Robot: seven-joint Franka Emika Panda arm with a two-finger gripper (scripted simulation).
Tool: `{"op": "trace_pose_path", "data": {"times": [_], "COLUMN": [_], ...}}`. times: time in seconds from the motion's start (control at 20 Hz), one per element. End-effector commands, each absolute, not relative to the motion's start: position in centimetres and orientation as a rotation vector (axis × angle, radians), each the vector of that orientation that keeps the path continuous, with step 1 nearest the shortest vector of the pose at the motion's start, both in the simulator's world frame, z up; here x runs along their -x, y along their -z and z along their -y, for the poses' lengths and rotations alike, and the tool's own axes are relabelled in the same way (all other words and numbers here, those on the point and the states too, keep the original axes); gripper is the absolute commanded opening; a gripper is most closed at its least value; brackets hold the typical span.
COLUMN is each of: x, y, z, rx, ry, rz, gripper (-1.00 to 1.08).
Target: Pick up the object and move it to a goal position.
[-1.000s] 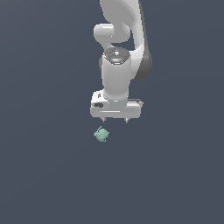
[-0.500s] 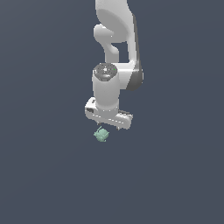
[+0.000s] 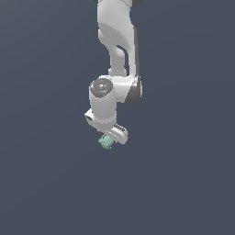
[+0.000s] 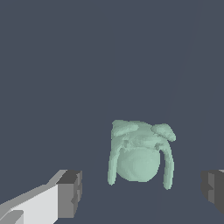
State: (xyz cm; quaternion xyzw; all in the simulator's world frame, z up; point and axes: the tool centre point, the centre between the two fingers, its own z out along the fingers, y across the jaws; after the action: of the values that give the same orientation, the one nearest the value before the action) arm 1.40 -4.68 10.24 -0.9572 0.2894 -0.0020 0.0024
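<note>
Claw (image 3: pixel 109 137) positioned low over the dark grey surface (image 3: pixel 50 183), directly above the object (image 3: pixel 105 142); white arm (image 3: pixel 117 50) descending from the top of the exterior view, wrist bent so the claw body slants down toward the exterior view's right.

Object: small, pale mint-green, lumpy; resting on the surface, partly covered by the underside of the claw in the exterior view, only its top edge hidden there. In the wrist view, object (image 4: pixel 139 155) seen in full: rounded bulb below, irregular cap above, two thin drooping protrusions at its sides.

Claw state: released, jaws spread wide; dark-padded fingertips (image 4: pixel 70 194) seen at either side of the wrist view, well apart from the object on both sides; object lying between them, nearer the middle of the gap, no contact visible with either pad. Whether the fingertips reach down to the object's level: cannot tell from these views.

Surroundings: plain dark grey surface on all sides in both views; nothing seen between the fingers and the object; no goal marker distinguishable in either view.
</note>
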Motion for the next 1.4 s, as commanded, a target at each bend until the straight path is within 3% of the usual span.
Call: {"op": "trace_pose_path", "data": {"times": [0.0, 0.55, 1.25, 1.3, 1.35], "x": [-1.4, -1.3, -1.3, -1.3, -1.3], "y": [-9.7, -8.7, -4.0, -4.0, -4.0], "z": [5.1, 5.6, 5.7, 5.7, 5.7], "rx": [2.985, 2.968, 2.965, 2.965, 2.965], "ry": [0.004, 0.000, 0.000, 0.000, 0.000], "rz": [-0.971, -1.031, -1.039, -1.039, -1.039], "gripper": [1.00, 1.00, 1.00, -1.00, -1.00]}}
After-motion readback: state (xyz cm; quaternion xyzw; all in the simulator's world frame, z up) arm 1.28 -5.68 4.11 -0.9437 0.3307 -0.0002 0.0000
